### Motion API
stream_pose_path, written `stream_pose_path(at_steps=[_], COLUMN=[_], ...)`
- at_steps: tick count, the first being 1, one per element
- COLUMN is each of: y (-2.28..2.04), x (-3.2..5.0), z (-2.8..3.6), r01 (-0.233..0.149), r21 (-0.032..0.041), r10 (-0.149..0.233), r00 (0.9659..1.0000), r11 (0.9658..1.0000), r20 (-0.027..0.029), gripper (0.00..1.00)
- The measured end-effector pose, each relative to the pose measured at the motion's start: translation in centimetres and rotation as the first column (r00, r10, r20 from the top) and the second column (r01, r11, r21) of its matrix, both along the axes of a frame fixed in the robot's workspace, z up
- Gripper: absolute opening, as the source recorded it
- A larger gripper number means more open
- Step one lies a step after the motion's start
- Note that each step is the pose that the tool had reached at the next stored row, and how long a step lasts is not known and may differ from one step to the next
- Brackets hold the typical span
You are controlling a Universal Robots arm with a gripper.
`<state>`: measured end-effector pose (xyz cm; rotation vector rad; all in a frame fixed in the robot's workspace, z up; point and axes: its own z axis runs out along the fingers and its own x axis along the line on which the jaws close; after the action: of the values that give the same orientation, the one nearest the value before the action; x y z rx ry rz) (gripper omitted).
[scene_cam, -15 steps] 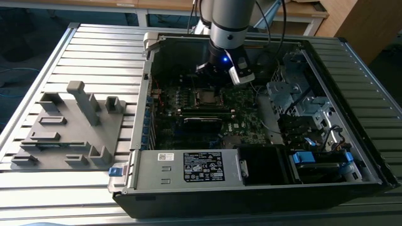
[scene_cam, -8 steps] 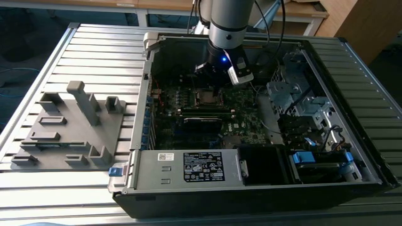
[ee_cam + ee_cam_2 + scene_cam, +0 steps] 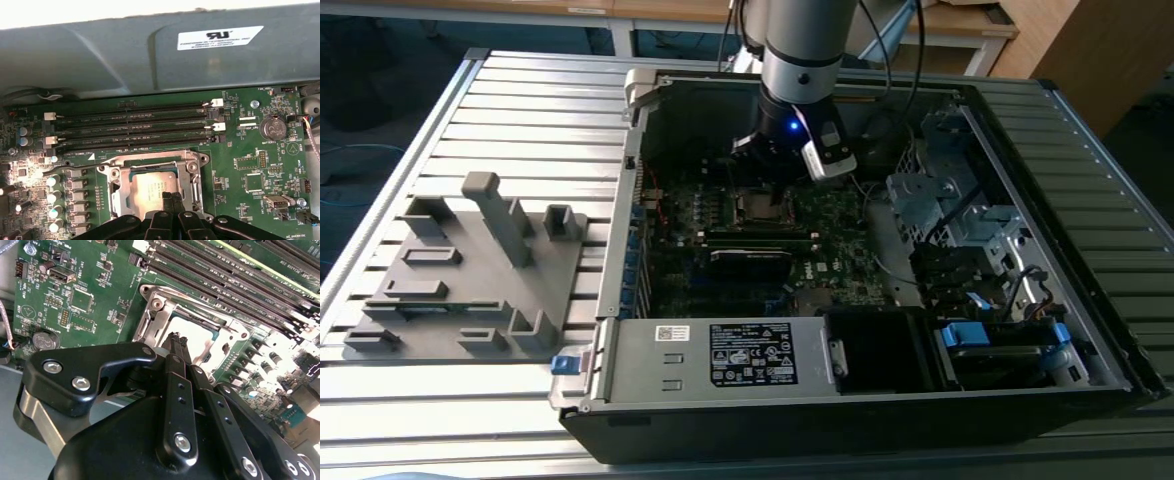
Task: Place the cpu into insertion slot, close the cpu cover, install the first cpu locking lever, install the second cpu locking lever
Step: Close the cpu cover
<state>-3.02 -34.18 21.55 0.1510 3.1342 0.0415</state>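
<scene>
Above green board (image 3: 240, 150) | grey square cpu (image 3: 147, 192) in silvery-rimmed insertion slot (image 3: 115, 196) | jaws pinched together, empty

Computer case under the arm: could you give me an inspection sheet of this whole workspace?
Surface: slatted metal table, with an open computer case on it.
Job's things: cpu sits in the insertion slot; cpu cover seems to lie flat around it.
Clutter: grey fixture tray beside the case.
Grippers: tool shut, tips at the cpu's top.
Cables: black cables along the arm.
Surroundings: wooden furniture behind.
</scene>
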Motion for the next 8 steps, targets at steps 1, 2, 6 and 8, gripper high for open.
stream_pose_path(at_steps=[1, 2, 6, 8], y=[0.0, 0.0, -0.01, 0.0], x=[-0.02, -0.02, -0.03, -0.03], z=[0.0, 0.0, 0.06, 0.21], r01=[0.0, 0.0, 0.0, 0.0], r21=[0.0, 0.0, -0.0003, 0.0], r10=[0.0, 0.0, 0.0, 0.0], r00=[1.0, 1.0, 1.0, 1.0], r11=[1.0, 1.0, 1.0, 1.0], r20=[0.0, 0.0, -0.0002, 0.0], gripper=[0.1, 0.1, 0.1, 0.1])
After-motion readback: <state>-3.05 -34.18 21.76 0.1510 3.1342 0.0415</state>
